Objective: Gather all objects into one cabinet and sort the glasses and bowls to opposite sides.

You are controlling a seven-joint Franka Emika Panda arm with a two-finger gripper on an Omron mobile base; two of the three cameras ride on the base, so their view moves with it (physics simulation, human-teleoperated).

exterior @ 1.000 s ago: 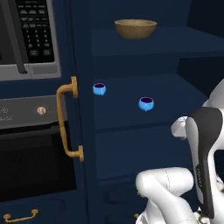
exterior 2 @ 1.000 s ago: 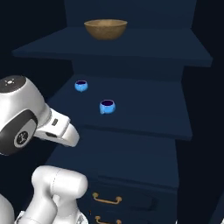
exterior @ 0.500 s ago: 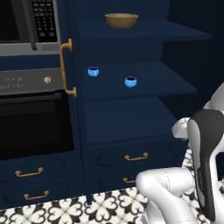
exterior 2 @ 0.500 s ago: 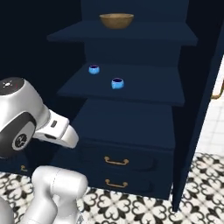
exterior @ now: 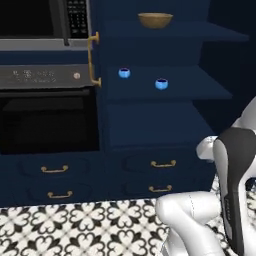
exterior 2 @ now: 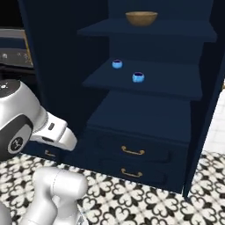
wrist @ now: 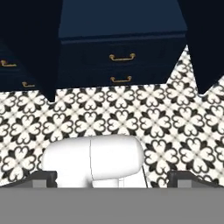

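The tall navy cabinet (exterior: pixel 150 125) (exterior 2: pixel 145 114) stands open, its curved brass handle (exterior: pixel 91 60) on the door at its left. A wide tan wooden bowl (exterior: pixel 155 20) (exterior 2: pixel 141 18) sits on the top shelf. Two small light-blue glasses with dark insides stand apart on the middle shelf, one further back on the left (exterior: pixel 124 73) (exterior 2: pixel 117 64), the other nearer and to the right (exterior: pixel 161 84) (exterior 2: pixel 138 77). My gripper (wrist: pixel 113 179) is open and holds nothing. It hangs low over the tiled floor, well short of the cabinet, facing its bottom drawers (wrist: pixel 122 57).
A black oven (exterior: pixel 47 120) with a microwave (exterior: pixel 45 20) above it fills the wall left of the cabinet. Drawers with brass pulls (exterior: pixel 163 164) (exterior 2: pixel 132 151) sit below the shelves. The cabinet's right door (exterior 2: pixel 211 110) stands open. Patterned floor tiles (wrist: pixel 131 109) stretch ahead.
The whole picture has shifted: the base has backed away from the cabinet, so the shelves look smaller and the floor has come into view. The bowl and glasses stay put.
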